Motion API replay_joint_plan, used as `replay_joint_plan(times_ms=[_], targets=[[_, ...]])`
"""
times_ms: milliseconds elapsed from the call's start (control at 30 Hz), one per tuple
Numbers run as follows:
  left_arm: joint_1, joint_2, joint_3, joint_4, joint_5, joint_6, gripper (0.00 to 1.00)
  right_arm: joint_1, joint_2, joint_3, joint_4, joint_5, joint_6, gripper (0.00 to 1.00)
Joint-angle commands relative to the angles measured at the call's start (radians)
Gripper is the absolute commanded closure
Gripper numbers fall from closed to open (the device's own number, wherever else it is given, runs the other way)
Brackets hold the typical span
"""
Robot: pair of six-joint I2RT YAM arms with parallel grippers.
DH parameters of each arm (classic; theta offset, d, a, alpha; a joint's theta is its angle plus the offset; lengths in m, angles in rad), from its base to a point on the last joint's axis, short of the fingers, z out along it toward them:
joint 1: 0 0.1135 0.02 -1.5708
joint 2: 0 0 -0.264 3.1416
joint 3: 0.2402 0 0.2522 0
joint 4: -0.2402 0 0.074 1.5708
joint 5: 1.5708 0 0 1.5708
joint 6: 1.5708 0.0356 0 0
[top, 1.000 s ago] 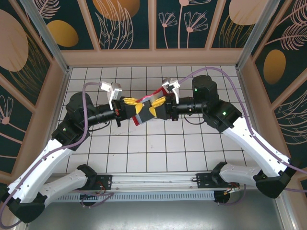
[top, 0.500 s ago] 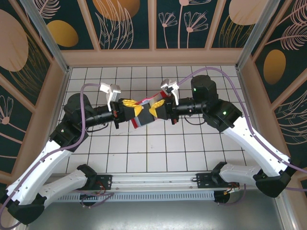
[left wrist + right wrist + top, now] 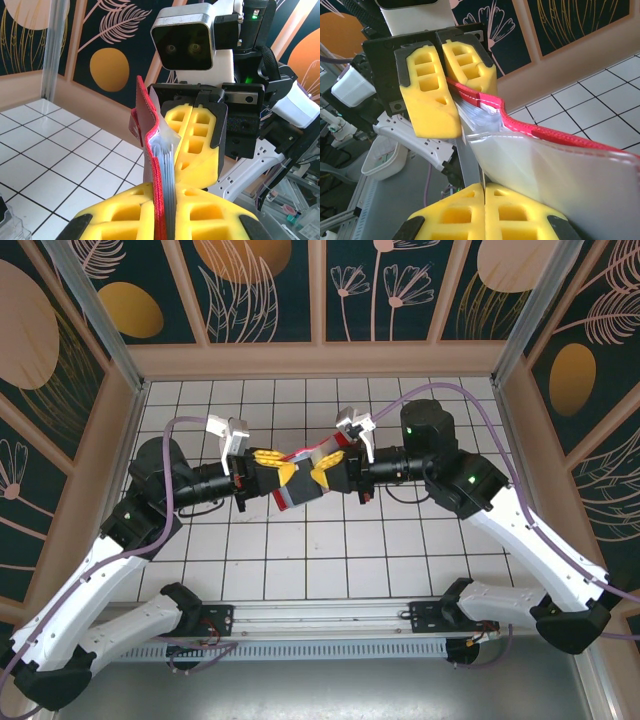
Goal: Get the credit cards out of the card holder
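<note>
Both arms meet over the middle of the tiled bench (image 3: 300,560), and the red wallet (image 3: 304,454) hangs between them, lifted clear of the tiles.

The left gripper (image 3: 280,464) is clenched on one edge of the wallet. In the left wrist view, its gripper (image 3: 165,202) has the yellow fingers (image 3: 125,212) pressed together at the bottom of the frame. The wallet (image 3: 149,125) stands up on edge from between them, red cover to the left with a small red tab (image 3: 134,125) sticking out of it. Thin pale layers (image 3: 167,170) sit packed inside the fold; I cannot tell whether any of them is a card or a pocket sheet.

The right gripper (image 3: 326,462) is clamped on the opposite side of the wallet. From the right wrist, this gripper (image 3: 484,207) is pinched shut on the lower edge of a clear, whitish inner sheet (image 3: 545,175). That sheet lies just under the red cover (image 3: 555,137). Across from it, the left gripper (image 3: 445,75) grips the far end of the wallet.

In the left wrist view the right gripper (image 3: 192,145) faces the lens with its camera (image 3: 192,40) above it, and the bench (image 3: 50,170) lies below and to the left.
</note>
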Motion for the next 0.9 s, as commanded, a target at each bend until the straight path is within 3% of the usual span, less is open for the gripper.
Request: replay_joint_plan(times_ms=[0, 67, 200, 600, 867], targets=[[-0.006, 0.011, 0.0, 0.087, -0.025, 0.006, 0.99, 0.04, -0.019, -0.011, 0.045, -0.096, 0.0, 0.96], [-0.006, 0.014, 0.003, 0.087, -0.025, 0.004, 0.99, 0.04, -0.021, -0.012, 0.05, -0.106, 0.002, 0.96], [-0.006, 0.021, 0.003, 0.093, -0.022, -0.001, 0.99, 0.041, -0.014, -0.018, 0.056, -0.141, -0.002, 0.84], [-0.006, 0.027, -0.005, 0.1, -0.026, -0.003, 0.99, 0.047, -0.022, -0.022, 0.074, -0.162, 0.003, 0.95], [-0.006, 0.03, -0.002, 0.104, -0.019, -0.006, 0.99, 0.054, -0.025, -0.031, 0.093, -0.191, 0.013, 0.95]])
